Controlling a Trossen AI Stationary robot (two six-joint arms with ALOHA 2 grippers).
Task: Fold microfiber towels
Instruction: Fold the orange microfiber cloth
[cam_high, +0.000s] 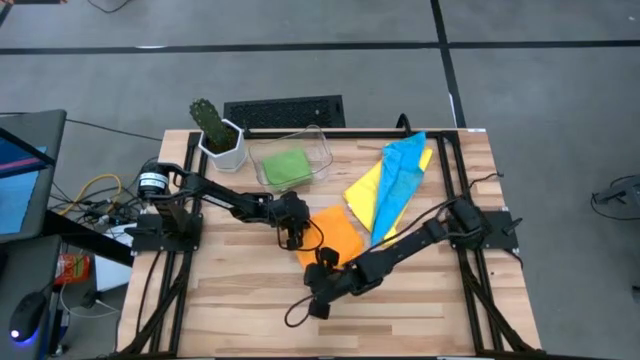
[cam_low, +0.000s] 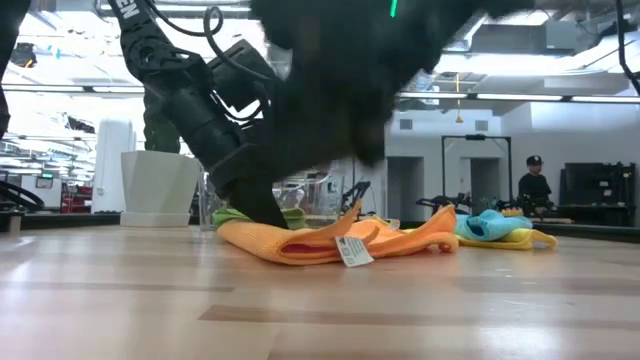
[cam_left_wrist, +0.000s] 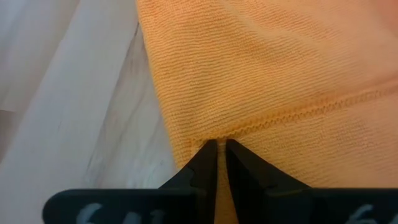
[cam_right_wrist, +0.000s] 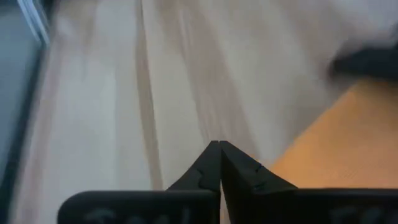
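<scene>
The orange towel (cam_high: 337, 236) lies folded on the table's middle, with a white tag (cam_low: 352, 250) at its near edge. My left gripper (cam_high: 292, 233) is shut on its left edge. My right gripper (cam_high: 321, 272) is shut and empty, above the wood just off the towel's near corner (cam_right_wrist: 329, 143). The light blue towel (cam_high: 402, 175) lies over the yellow towel (cam_high: 362, 192) at the far right. The green towel (cam_high: 287, 166) lies in the clear bin (cam_high: 322, 150). My left gripper pinches the orange towel between its two fingers at the stitched hem (cam_left_wrist: 249, 127), close to the towel's left edge. The fingers come from above, pointing down (cam_low: 258, 205). The towel lies on the table, bunched slightly around the fingers; one layer or several, I cannot tell.
A white pot with a cactus (cam_high: 217, 135) stands at the far left beside the bin. A dark keyboard-like object (cam_high: 285, 110) lies past the far edge. Bare wood (cam_high: 420, 300) shows along the near side. A person (cam_low: 533, 180) stands far back in the room.
</scene>
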